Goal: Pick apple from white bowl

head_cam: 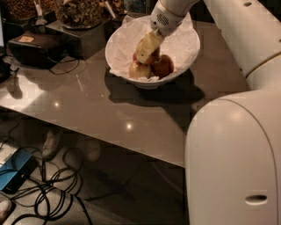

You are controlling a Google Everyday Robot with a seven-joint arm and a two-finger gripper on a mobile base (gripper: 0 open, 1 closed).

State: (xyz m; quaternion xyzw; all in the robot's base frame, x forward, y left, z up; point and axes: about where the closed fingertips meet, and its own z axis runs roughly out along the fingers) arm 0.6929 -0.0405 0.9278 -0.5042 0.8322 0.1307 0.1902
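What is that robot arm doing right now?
Gripper down in white bowl, at the apples. All resting in bowl. Nut containers behind, not in the way.

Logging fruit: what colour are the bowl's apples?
Apples red and yellow, camera view; gripper in white bowl.

I see a glossy grey table (101, 114) with nut containers (79, 11) along its far edge beside a black box (33, 47). My gripper (142, 56) hangs just right of them. On the floor below lie tangled cables (52, 193) and a blue device (15, 171).

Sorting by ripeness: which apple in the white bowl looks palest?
The yellowish round apple at the glossy white bowl's front left, just below the gripper; its neighbours are redder.
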